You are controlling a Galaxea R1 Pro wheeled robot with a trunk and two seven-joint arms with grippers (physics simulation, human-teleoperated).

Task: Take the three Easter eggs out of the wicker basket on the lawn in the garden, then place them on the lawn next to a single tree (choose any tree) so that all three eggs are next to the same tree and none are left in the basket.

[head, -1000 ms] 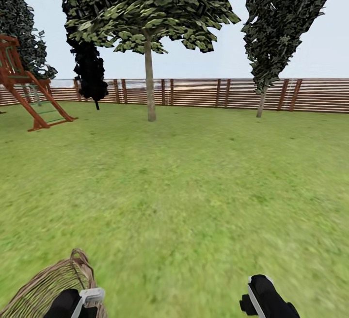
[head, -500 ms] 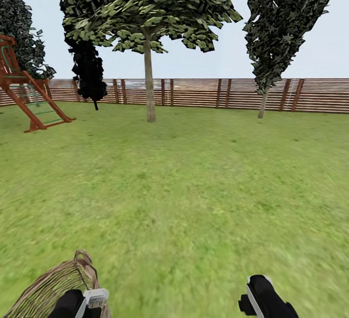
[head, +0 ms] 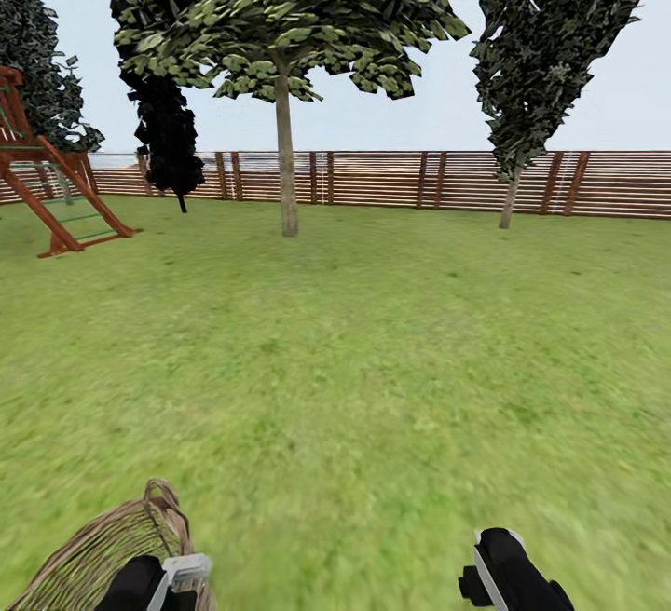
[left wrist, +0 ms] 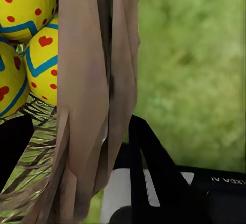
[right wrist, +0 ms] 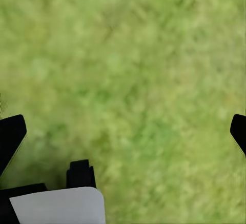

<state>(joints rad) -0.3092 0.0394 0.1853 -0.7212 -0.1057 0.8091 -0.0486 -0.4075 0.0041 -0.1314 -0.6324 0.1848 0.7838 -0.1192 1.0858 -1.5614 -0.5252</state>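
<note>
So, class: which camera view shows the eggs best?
The left wrist view: three yellow eggs with blue zigzags and red dots sit close up, behind the basket handle. In the head view the basket's wall hides its contents; the right wrist view faces lawn.

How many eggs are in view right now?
3, all in the basket: one egg at its rim, a second against it, a third partly cut off.

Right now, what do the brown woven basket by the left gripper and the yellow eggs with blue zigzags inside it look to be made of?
The brown woven basket looks like wicker: thin tan strands in an open weave with a looped handle, matte. The yellow eggs with blue zigzags look smooth and hard, maybe painted plastic or shell, going by their even, faintly glossy colour with red dots and a heart. The simulator's render leaves the real material open.
</note>
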